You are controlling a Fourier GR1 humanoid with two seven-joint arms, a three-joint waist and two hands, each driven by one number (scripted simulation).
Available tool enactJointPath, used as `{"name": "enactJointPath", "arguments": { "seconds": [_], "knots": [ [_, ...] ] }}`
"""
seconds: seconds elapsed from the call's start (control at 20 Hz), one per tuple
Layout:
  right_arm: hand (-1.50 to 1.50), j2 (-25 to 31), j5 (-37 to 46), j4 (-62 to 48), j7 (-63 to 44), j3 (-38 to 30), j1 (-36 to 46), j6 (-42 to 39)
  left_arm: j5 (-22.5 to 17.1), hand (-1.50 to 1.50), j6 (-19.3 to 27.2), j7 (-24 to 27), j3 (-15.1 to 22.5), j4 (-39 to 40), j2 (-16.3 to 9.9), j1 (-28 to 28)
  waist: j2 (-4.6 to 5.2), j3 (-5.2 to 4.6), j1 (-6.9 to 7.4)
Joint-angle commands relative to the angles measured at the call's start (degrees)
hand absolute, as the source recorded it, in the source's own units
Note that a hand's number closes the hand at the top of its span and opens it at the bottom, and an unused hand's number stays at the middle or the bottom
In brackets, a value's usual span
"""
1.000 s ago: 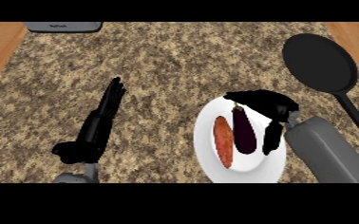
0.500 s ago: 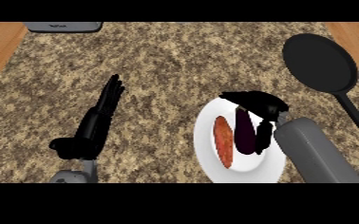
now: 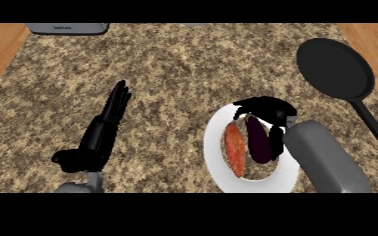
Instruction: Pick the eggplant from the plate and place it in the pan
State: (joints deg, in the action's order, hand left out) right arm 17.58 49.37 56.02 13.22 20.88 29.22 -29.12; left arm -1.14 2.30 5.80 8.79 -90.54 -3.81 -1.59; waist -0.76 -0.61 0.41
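A dark purple eggplant lies on the white plate, right of an orange vegetable. My right hand is over the plate's upper part. Its fingers curl round the eggplant's top end and its thumb runs down the eggplant's right side. The eggplant still rests on the plate. The black pan lies at the upper right, with its handle pointing down and to the right. My left hand rests open at the lower left, fingers straight and pointing up.
A grey appliance sits at the counter's far left edge. Wooden strips border the speckled stone counter on both sides. The pan is a short way up and right of the plate.
My right hand has shifted left over the plate, and its fingers have closed round the eggplant's top. The left hand has drifted slightly. The eggplant has shifted slightly.
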Motion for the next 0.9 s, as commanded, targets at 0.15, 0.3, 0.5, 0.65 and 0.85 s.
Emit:
{"name": "enactJointPath", "arguments": {
  "seconds": [0.15, 0.3, 0.5, 0.65, 0.85],
  "knots": [
    [1.50, -1.33, 5.95, -8.26, 6.17, 2.07, 1.85, 5.41, 0.43, 0.00, 0.29, -3.47, 0.85, -2.86, 0.98, -0.44, 0.86, 0.65, 0.41],
    [1.50, -2.61, 7.87, -9.61, 6.95, 2.47, -0.47, 11.23, 0.42, 0.00, -0.22, -0.09, -0.79, 2.85, 0.95, -2.72, 1.02, 0.64, 0.17],
    [1.50, -2.11, 7.35, -6.15, 6.79, -1.08, 1.08, 10.11, 0.30, 0.00, -0.89, 0.42, -0.71, 1.19, 0.81, 0.02, 0.80, 0.62, -0.06],
    [1.50, -5.60, 6.41, -6.64, 0.93, -5.18, 1.20, 15.57, 2.28, 0.00, 0.65, 2.88, 0.57, 1.97, 2.03, 1.43, 0.89, 0.63, 0.09],
    [1.50, -9.89, 4.24, -3.76, -18.77, -14.60, 2.69, 20.31, 0.15, 0.00, -0.81, 0.31, -1.92, 0.49, -0.25, 0.04, 0.64, 0.57, -0.84]
  ]
}}
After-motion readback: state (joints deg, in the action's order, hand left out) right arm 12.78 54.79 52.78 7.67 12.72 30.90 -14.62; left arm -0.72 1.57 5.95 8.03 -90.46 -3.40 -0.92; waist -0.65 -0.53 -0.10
